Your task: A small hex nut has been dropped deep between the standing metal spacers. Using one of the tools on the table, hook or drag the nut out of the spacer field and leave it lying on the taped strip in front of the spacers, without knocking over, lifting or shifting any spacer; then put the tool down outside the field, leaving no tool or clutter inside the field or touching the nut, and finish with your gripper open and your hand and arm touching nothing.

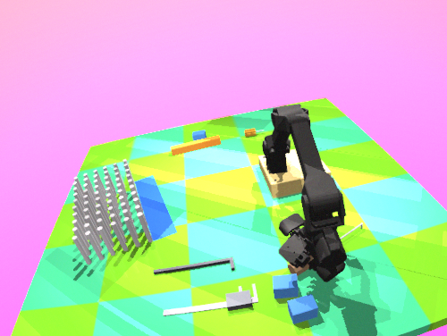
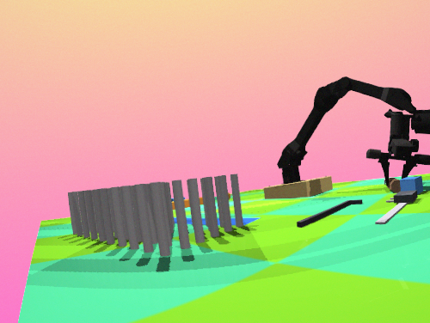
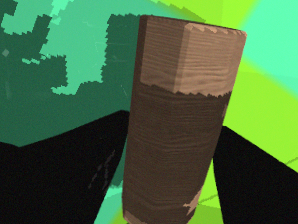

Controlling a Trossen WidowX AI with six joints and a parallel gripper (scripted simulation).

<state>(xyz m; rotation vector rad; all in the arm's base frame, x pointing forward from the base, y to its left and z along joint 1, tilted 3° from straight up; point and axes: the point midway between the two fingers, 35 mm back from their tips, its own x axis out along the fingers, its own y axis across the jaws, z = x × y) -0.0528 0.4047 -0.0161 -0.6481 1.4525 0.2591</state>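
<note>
Grey metal spacers [image 1: 99,214] [image 2: 161,219] stand upright in rows at the left. The blue taped strip [image 1: 156,210] [image 2: 250,221] lies along their robot-side edge. The hex nut cannot be made out. My gripper [image 1: 301,264] [image 2: 395,183] [image 3: 172,127] is shut on a brown wooden handle [image 1: 297,269] [image 2: 393,185] [image 3: 175,120], low over the table, far from the spacers. A thin pale rod with a bent tip [image 1: 353,231] shows beyond the hand; its join to the handle is hidden. A black bar with a bent end [image 1: 194,265] [image 2: 324,213] lies between spacers and hand.
A pale caliper-like tool [image 1: 194,308] [image 2: 391,214] lies near the front. Two blue blocks [image 1: 284,287] [image 1: 303,309] sit close beside the hand. An orange bar [image 1: 197,146], another blue block [image 1: 199,134] and a small orange-handled item [image 1: 250,132] lie at the back. The arm stands on a wooden base [image 1: 286,187] [image 2: 285,191].
</note>
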